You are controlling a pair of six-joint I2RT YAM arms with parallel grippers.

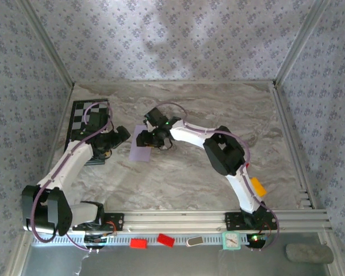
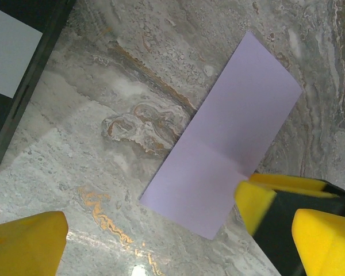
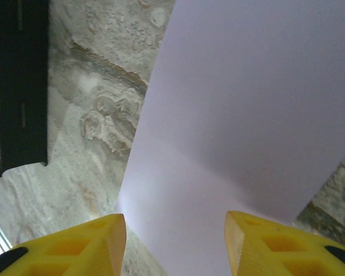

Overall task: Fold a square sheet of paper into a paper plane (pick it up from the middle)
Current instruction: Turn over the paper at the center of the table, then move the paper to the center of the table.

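Left wrist: pale lilac folded paper rectangle (image 2: 224, 138) flat on marble table (image 2: 75, 167); left gripper (image 2: 178, 223) and right gripper (image 3: 175, 241) jaws apart.

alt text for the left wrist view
A pale lilac sheet of paper, a long rectangle here, lies diagonally on a grey marbled table. Yellow fingers of the left gripper stand wide apart at the bottom corners; a checkerboard edge shows top left.

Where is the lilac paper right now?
Top view: lilac paper flat on the table, left of centre, right of the checkerboard, beneath the right gripper.
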